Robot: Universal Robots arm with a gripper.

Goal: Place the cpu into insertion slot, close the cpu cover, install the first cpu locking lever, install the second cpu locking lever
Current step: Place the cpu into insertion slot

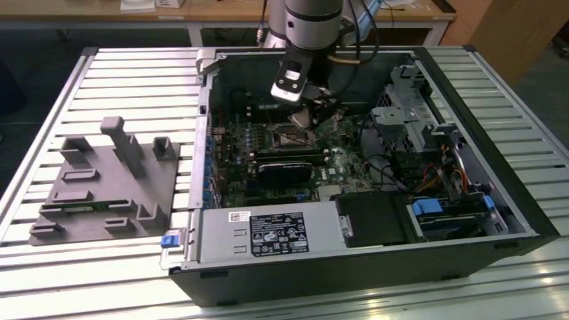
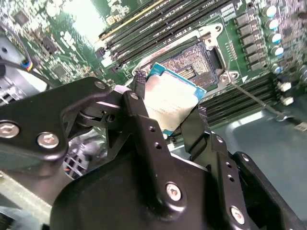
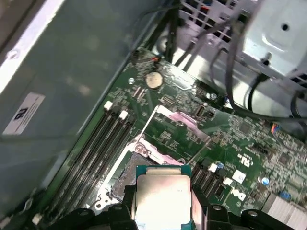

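Second wrist view: fingers [image 2: 142, 115] tight on the cpu [image 2: 170, 103] edges, tilted just above the insertion slot [image 2: 199, 60].

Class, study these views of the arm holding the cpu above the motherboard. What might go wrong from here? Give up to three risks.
1. The gripper pinches the cpu by two edges; it might slip and hit the insertion slot contacts.
2. The cpu looks tilted against the slot's frame, so it may seat skewed.
3. The locking lever lies near the slot and might snag the gripper.
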